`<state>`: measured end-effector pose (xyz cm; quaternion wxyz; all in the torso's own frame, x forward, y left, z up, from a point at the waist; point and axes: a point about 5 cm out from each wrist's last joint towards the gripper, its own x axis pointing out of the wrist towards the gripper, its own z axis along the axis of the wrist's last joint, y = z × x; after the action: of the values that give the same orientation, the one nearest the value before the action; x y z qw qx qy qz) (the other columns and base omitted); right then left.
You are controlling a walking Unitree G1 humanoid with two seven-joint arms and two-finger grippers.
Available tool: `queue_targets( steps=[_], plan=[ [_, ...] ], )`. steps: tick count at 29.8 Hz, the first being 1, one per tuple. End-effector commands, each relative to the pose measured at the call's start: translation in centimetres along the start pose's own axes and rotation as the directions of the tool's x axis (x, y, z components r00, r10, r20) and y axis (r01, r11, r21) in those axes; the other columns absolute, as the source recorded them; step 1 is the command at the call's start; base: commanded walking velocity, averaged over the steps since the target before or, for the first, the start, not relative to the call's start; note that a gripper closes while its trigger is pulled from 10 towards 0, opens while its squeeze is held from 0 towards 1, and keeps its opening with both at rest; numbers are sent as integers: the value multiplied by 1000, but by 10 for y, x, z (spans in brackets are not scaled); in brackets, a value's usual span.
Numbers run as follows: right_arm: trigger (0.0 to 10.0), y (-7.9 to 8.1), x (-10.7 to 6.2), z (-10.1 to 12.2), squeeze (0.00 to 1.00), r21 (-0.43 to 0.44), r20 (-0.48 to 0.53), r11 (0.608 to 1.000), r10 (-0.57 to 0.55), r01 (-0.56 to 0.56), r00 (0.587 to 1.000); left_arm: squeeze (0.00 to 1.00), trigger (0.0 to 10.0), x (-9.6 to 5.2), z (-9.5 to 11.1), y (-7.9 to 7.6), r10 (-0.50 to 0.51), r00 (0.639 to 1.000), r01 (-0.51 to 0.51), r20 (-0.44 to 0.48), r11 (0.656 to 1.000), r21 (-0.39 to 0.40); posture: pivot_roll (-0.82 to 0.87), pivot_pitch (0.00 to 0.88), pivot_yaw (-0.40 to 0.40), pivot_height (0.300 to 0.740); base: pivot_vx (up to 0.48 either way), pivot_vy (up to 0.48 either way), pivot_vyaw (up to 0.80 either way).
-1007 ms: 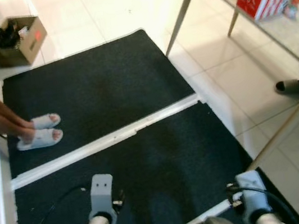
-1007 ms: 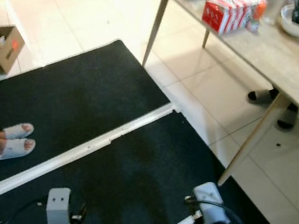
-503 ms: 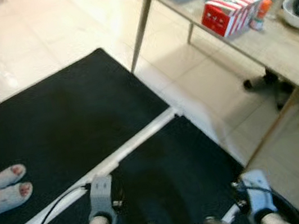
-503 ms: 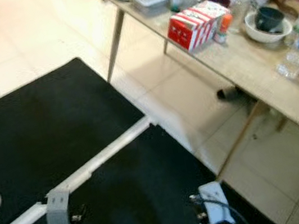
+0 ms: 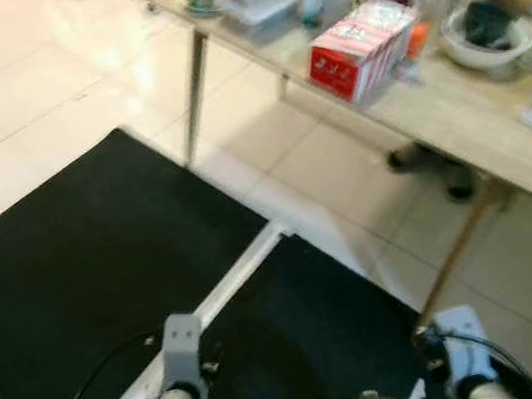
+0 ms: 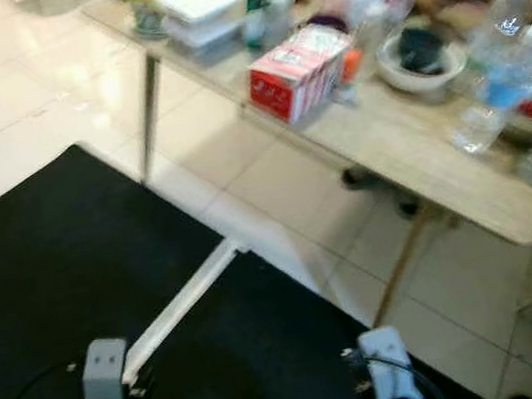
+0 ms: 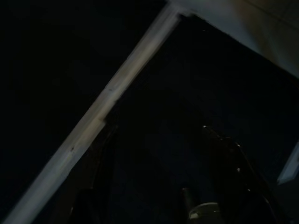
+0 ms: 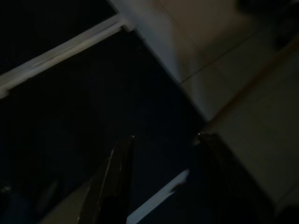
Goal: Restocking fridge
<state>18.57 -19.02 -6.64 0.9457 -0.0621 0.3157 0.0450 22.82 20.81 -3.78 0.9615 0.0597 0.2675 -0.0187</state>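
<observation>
Black floor mats joined by a white strip lie beneath both idle arms. Right gripper hangs with fingers spread; the left gripper (very dark) I cannot tell. Ahead and right of it, a red-and-white carton, containers and bottles, somewhat blurred, crowd the table.

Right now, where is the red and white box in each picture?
Left eye view: red and white box on the table, upper right.
Right eye view: same box near top centre.
Wrist views: I can't make it out.
Shared landmark: the stacked white containers just beyond it.
</observation>
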Motion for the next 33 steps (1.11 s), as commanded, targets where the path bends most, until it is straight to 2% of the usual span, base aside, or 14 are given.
queue_targets(
  steps=[1, 13, 33],
  plan=[
    [10000, -9, -3, -6, 0, 10, -28, 999, -30, 30, 999, 0, 10000, -1, -3, -3, -13, 1000, 13, -11, 1000, 2, -55, 185, -12, 740, 300, 0, -781],
    [10000, -10, -4, -7, 0, 9, -31, 999, -33, 33, 999, 0, 10000, -1, -4, -5, -27, 1000, 27, -12, 1000, 7, -54, 188, -13, 740, 297, 0, -782],
    [10000, -10, -4, -9, 0, 15, -39, 999, -37, 38, 999, 0, 10000, -1, -5, -10, -54, 998, 54, -17, 999, -1, -53, 192, -13, 740, 0, 0, -782]
  ],
)
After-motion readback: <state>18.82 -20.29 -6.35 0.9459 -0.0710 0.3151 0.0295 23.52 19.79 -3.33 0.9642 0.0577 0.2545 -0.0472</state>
